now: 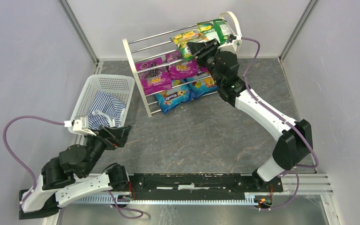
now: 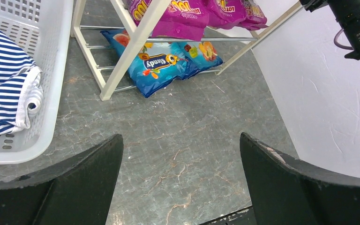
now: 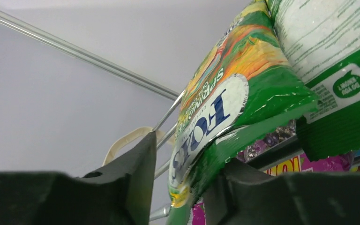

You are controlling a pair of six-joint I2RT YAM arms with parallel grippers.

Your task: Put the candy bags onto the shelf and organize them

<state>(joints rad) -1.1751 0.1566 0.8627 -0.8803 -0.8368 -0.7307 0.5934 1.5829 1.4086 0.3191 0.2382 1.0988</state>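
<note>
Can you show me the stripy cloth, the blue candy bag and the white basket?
stripy cloth (image 1: 104,108), top view, middle of its folds.
blue candy bag (image 2: 161,65), left wrist view, middle of its front.
white basket (image 1: 115,84), top view, its far lattice wall.

The shelf (image 1: 139,70) stands at the back of the surface (image 1: 206,136). The lattice basket (image 1: 117,84) is to its left, with a cloth (image 1: 105,110) inside. Two FOX'S bags (image 1: 218,29) lie side by side at the top tier's right end. The grape bags (image 1: 168,72) are on the middle tier and the Slendy bags (image 1: 180,93) on the bottom. The right end effector (image 1: 198,48) sits at the left one's lower edge, apparently touching it.
</note>
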